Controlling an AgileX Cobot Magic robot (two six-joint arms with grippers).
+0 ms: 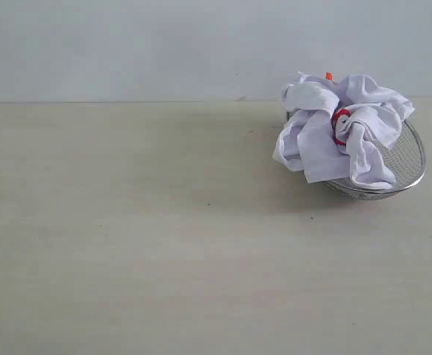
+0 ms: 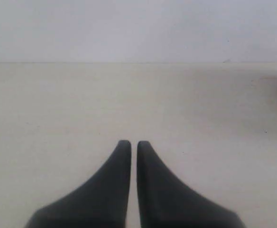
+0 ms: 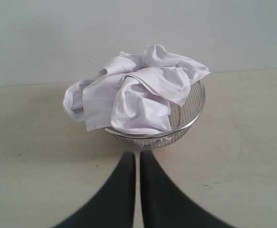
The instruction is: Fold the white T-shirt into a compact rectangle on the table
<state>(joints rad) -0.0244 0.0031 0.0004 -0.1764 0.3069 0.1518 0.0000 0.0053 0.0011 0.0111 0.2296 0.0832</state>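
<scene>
The white T-shirt lies crumpled in a heap, spilling over the near-left rim of a round wire-mesh basket at the right of the table. A bit of red lettering and an orange tag show on it. The right wrist view has the same T-shirt bunched ahead of my right gripper, which is shut, empty and a short way from the basket. My left gripper is shut with nothing in it, over bare table. Neither gripper shows in the exterior view.
The silver wire-mesh basket stands on the table near the back right; its rim is partly covered by cloth. A pale wall runs behind the table's far edge.
</scene>
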